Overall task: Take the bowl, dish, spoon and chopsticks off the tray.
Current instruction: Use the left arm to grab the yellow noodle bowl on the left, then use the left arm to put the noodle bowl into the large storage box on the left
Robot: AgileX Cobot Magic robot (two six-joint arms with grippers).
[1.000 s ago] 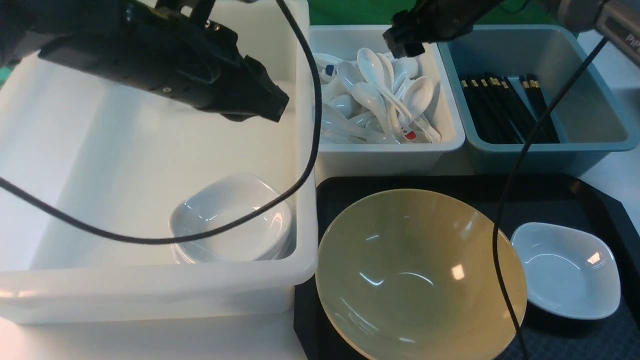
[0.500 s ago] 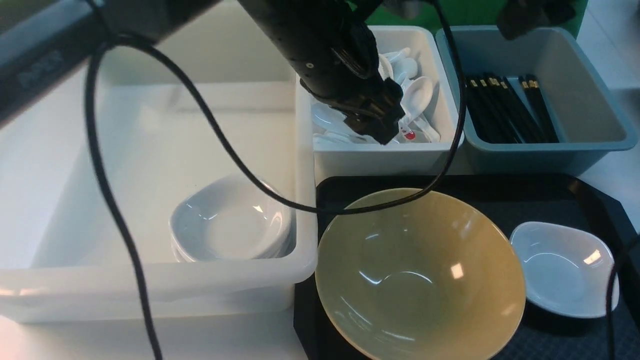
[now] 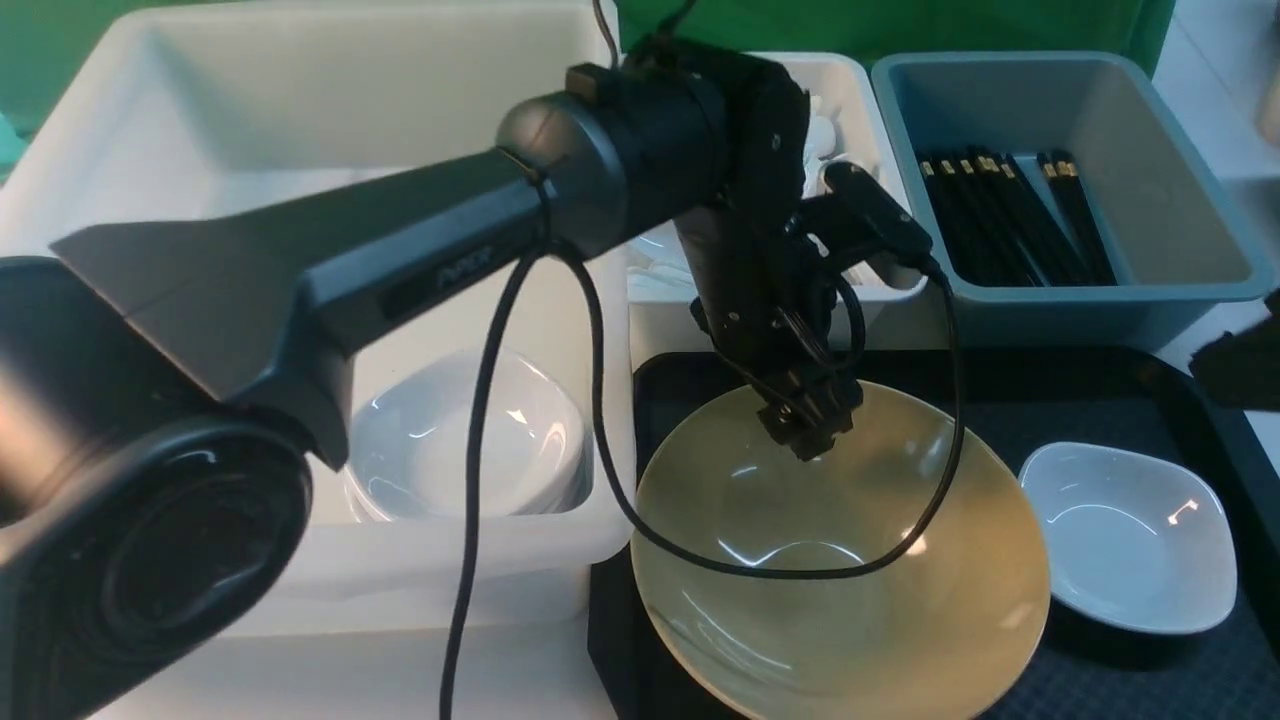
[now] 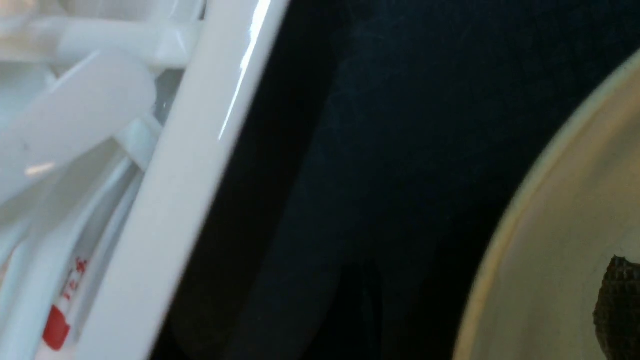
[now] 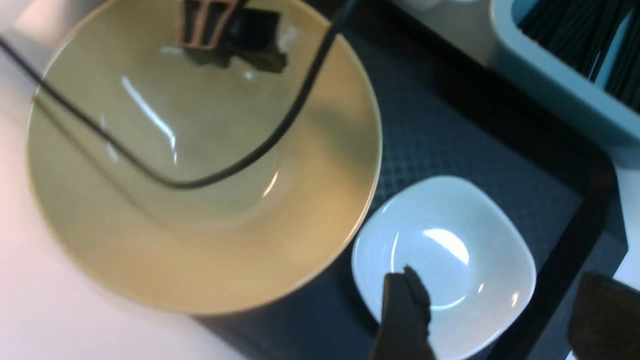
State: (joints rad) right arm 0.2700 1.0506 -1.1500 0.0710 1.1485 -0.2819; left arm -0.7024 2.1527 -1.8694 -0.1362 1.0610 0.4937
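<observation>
Hovering above dish (image 5: 450, 240), right jaws wide, empty

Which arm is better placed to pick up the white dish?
Right. Its jaws hang open by the dish, while the left arm is at the far rim of the bowl.

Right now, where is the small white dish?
In the front view the dish sits on the right end of the tray, just right of the bowl and nearer the robot than the grey-blue tub.

The left fingers (image 3: 806, 424) swung from over the large white tub (image 3: 300, 100) down to the bowl (image 3: 900, 640).
</observation>
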